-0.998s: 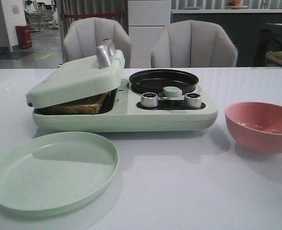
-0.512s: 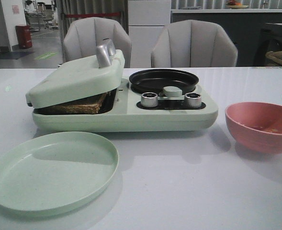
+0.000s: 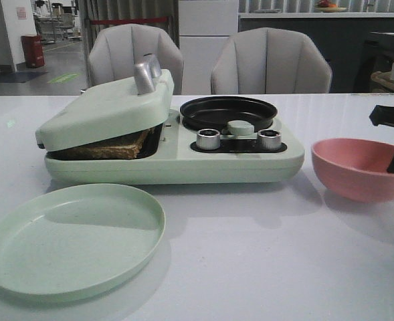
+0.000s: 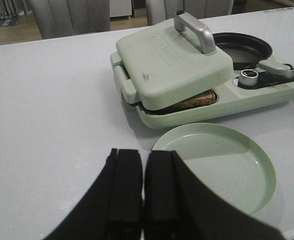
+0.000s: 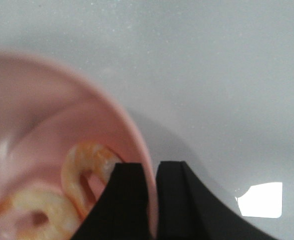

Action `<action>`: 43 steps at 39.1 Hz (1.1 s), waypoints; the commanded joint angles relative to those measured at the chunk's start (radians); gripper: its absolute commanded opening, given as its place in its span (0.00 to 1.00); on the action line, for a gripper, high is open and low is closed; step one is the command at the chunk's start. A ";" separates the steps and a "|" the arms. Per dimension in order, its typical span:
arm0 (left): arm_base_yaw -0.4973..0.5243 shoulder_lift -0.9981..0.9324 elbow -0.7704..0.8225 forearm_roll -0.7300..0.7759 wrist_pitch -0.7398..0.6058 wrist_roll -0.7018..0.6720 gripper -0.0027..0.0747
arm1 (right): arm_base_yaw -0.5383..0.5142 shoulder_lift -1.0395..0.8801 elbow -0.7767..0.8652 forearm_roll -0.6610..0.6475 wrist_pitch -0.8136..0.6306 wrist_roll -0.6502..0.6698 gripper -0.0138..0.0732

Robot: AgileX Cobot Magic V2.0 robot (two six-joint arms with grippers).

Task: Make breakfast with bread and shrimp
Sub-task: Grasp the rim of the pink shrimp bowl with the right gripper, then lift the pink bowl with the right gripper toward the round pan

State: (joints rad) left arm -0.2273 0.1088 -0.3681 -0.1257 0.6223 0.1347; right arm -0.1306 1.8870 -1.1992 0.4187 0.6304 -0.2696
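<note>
Gripping the rim of our pink bowl [image 3: 357, 167] near the table's right edge, the right gripper [image 5: 151, 200] tilts it; shrimp [image 5: 87, 170] remain inside, browned bread [image 3: 113, 146] sits pressed in the green sandwich maker [image 3: 176, 157], and the left gripper [image 4: 143, 195] idles nearly closed, empty.

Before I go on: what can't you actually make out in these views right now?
- Bread: front and left wrist views show only a browned edge; the sandwich maker lid hides the rest, so slice count is unclear.
- Shrimp: right wrist view is blurred and the right gripper covers part; the pink bowl wall hides them in front view.
- Right gripper: cut off by front view's edge.
- Left gripper: fingers close together, grasping nothing.
</note>
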 commanded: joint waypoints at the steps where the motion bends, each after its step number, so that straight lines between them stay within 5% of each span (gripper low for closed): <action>1: -0.008 0.010 -0.027 -0.016 -0.074 -0.011 0.18 | -0.005 -0.046 -0.055 0.013 -0.014 -0.023 0.32; 10: -0.008 0.008 -0.027 -0.016 -0.074 -0.011 0.18 | -0.007 -0.076 -0.216 0.029 0.018 -0.061 0.32; 20: -0.008 0.008 -0.027 -0.016 -0.074 -0.011 0.18 | 0.044 -0.132 -0.344 0.193 -0.045 -0.145 0.32; 28: -0.008 0.008 -0.027 -0.016 -0.074 -0.011 0.18 | 0.146 -0.164 -0.342 0.322 -0.299 -0.287 0.32; 43: -0.008 0.008 -0.027 -0.016 -0.074 -0.011 0.18 | 0.372 -0.150 -0.189 0.302 -0.981 -0.345 0.32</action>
State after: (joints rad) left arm -0.2273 0.1056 -0.3681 -0.1266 0.6223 0.1347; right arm 0.2095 1.7860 -1.3956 0.7268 -0.1101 -0.5965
